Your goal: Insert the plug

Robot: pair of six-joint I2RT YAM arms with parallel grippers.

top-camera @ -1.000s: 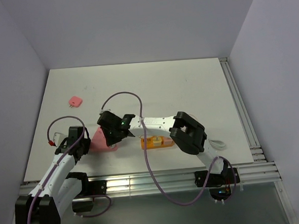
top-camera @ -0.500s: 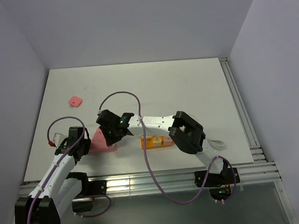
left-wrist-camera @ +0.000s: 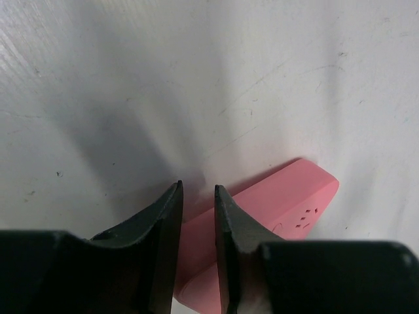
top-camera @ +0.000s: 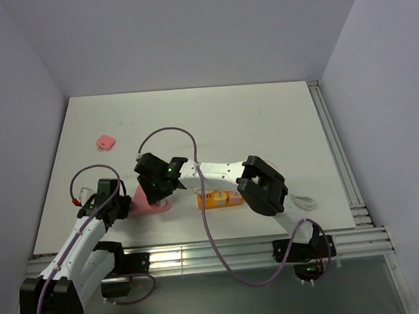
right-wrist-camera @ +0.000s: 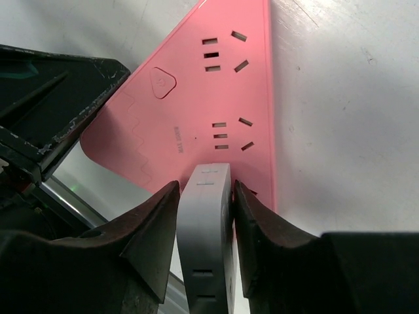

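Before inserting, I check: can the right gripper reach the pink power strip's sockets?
Probably yes. The right gripper, holding the white plug, is just above the pink power strip; its sockets lie uncovered, the left gripper off to the side.

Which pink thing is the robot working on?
The big pink power strip, close to the left gripper and right gripper; the small pink square lies alone farther back.
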